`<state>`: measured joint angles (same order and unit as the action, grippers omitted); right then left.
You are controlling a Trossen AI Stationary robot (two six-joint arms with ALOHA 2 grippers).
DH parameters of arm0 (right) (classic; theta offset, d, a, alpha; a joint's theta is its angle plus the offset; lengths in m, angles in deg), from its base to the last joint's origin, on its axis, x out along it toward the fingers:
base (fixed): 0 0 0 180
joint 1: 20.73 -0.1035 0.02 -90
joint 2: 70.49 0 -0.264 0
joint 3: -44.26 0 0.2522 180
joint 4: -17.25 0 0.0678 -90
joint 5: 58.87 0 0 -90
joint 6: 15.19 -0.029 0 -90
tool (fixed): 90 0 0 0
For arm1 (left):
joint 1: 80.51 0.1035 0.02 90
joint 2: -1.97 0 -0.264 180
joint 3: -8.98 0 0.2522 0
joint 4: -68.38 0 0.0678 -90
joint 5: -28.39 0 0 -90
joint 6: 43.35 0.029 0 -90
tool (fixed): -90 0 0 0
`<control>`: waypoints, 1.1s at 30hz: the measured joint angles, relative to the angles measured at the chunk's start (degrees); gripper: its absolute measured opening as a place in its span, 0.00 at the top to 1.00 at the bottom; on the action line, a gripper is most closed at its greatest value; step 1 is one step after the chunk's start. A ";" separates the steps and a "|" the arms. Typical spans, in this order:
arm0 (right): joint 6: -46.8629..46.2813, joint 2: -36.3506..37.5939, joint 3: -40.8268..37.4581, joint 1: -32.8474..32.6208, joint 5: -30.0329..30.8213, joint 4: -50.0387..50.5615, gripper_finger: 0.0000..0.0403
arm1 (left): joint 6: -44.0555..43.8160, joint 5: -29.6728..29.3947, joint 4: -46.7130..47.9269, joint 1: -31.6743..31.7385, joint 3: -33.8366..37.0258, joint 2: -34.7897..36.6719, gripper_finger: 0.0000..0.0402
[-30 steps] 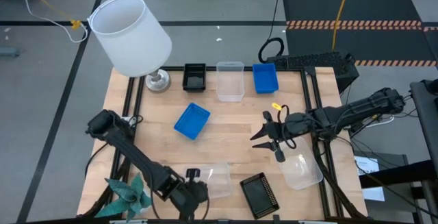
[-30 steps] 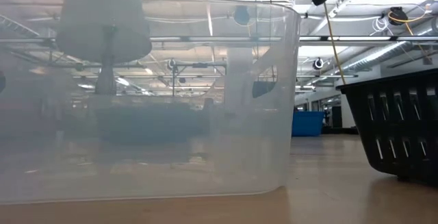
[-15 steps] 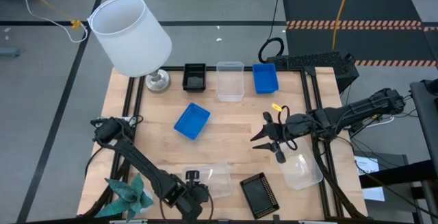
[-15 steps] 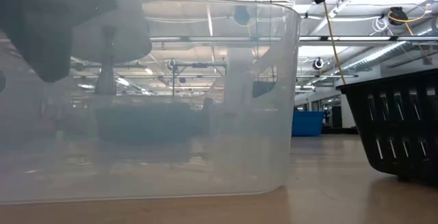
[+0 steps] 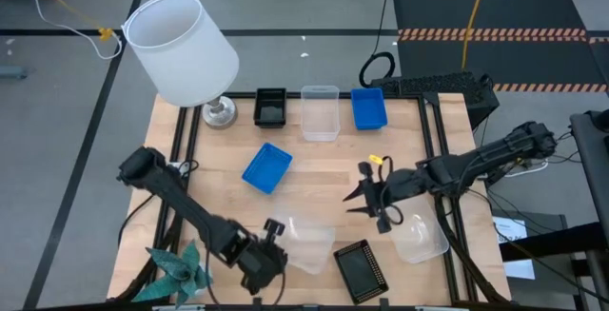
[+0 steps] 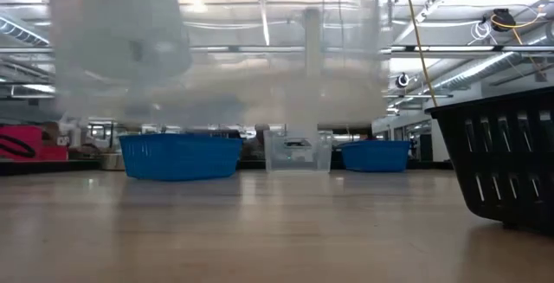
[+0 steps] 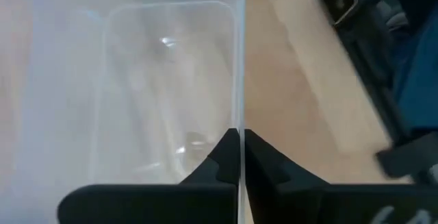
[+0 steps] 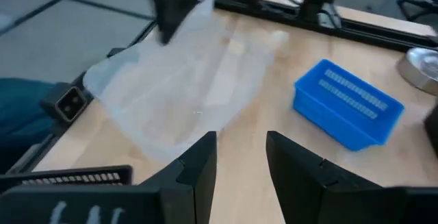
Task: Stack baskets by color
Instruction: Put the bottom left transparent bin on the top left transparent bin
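Note:
My left gripper (image 5: 281, 246) is shut on a clear basket (image 5: 310, 244) near the table's front edge; the low view shows that basket (image 6: 216, 75) hanging above the wood. My right gripper (image 5: 354, 200) hovers open right of centre, holding nothing, beside a second clear basket (image 5: 419, 240) that rests on its base. A black basket (image 5: 360, 271) sits on the table at the front. A blue basket (image 5: 266, 168) lies mid-table. A black (image 5: 270, 107), a clear (image 5: 320, 111) and a blue basket (image 5: 368, 107) stand in a row at the far edge. My left gripper pinches the clear basket's left-hand wall (image 7: 241, 114) at its rim, one finger (image 7: 212, 166) inside the basket and one outside. The fingers slant down from the table's near left. The basket is lifted clear of the table and stays roughly upright.
A lamp with a big white shade (image 5: 181, 49) stands at the far left corner. A teal succulent-like plant (image 5: 176, 271) lies at the near left corner. Bare wood shows between the mid-table blue basket and the right gripper.
My left gripper shut on the clear basket's wall and rose. The basket, which stood on the table, is now lifted clear and has shifted a little toward the right. My right gripper has edged toward the table's left, still open.

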<state>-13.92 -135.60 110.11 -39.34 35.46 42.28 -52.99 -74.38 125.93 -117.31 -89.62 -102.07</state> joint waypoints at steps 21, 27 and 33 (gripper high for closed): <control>-1.04 -21.15 22.72 -9.97 0.06 12.28 0.51 | 36.33 0.23 4.53 13.63 -0.02 6.70 0.99; 2.13 -22.95 22.72 -9.92 4.99 12.47 0.47 | 36.49 0.26 4.43 14.28 -0.02 6.73 0.99; 3.84 -22.87 22.72 -9.90 6.15 13.80 0.52 | 36.32 0.26 3.89 14.28 -0.02 6.73 0.99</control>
<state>-10.08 -158.47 132.83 -49.24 41.61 56.07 -16.67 -74.12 129.82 -103.03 -89.64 -95.35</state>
